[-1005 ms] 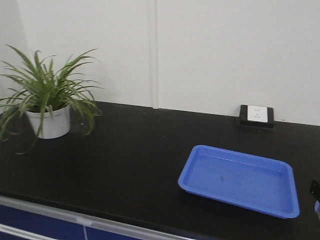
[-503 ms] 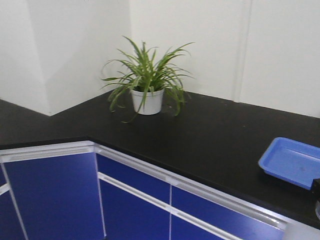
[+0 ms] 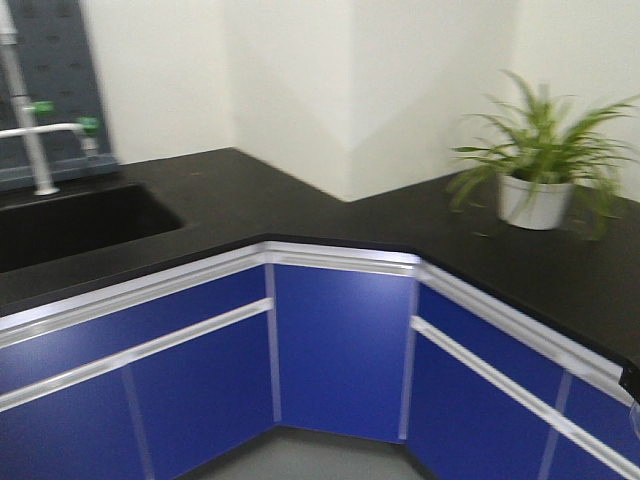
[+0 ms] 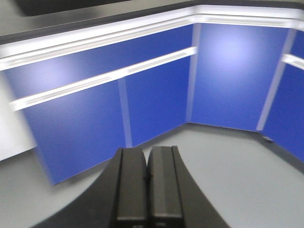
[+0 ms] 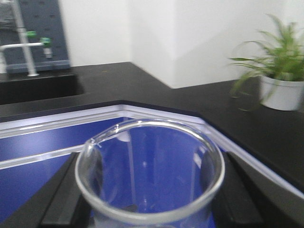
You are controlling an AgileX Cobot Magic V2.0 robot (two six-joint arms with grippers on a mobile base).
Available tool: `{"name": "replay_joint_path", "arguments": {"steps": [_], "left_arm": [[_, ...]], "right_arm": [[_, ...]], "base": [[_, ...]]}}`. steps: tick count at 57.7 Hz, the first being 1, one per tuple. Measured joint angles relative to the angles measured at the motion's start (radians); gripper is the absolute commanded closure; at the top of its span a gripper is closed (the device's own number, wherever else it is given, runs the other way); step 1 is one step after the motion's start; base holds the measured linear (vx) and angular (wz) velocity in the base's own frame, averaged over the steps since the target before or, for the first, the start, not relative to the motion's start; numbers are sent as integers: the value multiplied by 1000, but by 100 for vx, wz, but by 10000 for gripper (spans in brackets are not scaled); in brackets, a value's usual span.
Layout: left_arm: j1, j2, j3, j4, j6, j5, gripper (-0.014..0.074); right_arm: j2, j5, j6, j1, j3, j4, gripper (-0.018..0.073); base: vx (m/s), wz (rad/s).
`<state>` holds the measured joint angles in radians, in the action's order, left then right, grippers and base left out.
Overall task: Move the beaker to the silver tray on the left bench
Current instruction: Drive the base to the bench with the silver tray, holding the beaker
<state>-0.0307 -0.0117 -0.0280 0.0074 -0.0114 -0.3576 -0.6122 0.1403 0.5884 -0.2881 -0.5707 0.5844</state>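
Plant (image 3: pixel 540 165) shifted right; sink (image 3: pixel 70 225) now in front view.
Clear, lipped beaker (image 5: pixel 149 175) clamped in right claw (image 5: pixel 151 202), wrist view only; left claw (image 4: pixel 147 185) closed, empty.

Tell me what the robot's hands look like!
The left hand has two flat, black, slab-shaped fingers with squared tips, rising from a dark rounded base. The right hand shows matching black, flat fingers. No cables or markings show.

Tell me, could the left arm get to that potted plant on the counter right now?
Probably not from here. The left gripper is shut and aimed low, at the blue cabinet doors and floor, below the black countertop. The potted plant stands well back near the wall.
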Motion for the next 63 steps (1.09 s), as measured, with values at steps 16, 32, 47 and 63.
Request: {"name": "replay_joint_path", "arguments": {"steps": [16, 32, 47, 63], "left_arm": [[0, 0, 0, 0, 0, 0, 595], [0, 0, 0, 0, 0, 0, 595], [0, 0, 0, 0, 0, 0, 595], [0, 0, 0, 0, 0, 0, 595]], "right_arm": [[0, 0, 0, 0, 0, 0, 564], [0, 0, 0, 0, 0, 0, 564], [0, 0, 0, 0, 0, 0, 564], [0, 0, 0, 0, 0, 0, 564]], "base": [[-13, 83], [-3, 82], [6, 69], [13, 61]]}}
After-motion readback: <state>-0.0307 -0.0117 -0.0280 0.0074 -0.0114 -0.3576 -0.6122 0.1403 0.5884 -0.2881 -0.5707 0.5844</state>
